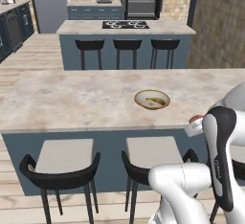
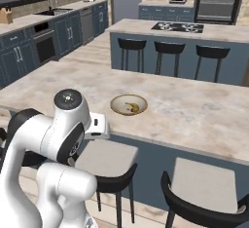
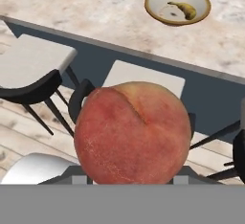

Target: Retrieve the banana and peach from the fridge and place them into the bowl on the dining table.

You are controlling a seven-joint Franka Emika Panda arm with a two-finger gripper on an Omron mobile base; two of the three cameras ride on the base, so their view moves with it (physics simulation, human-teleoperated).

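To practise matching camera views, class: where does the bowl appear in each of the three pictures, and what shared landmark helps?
Left base view: bowl right of centre on the dining table.
Right base view: bowl at centre.
Hand view: bowl at top right.
Shared landmark: the banana lying inside it.

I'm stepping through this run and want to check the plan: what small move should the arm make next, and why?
Probably carry the peach forward over the table toward the bowl. The gripper is shut on the peach near the table's front edge, short of the bowl, and the banana already lies in the bowl.
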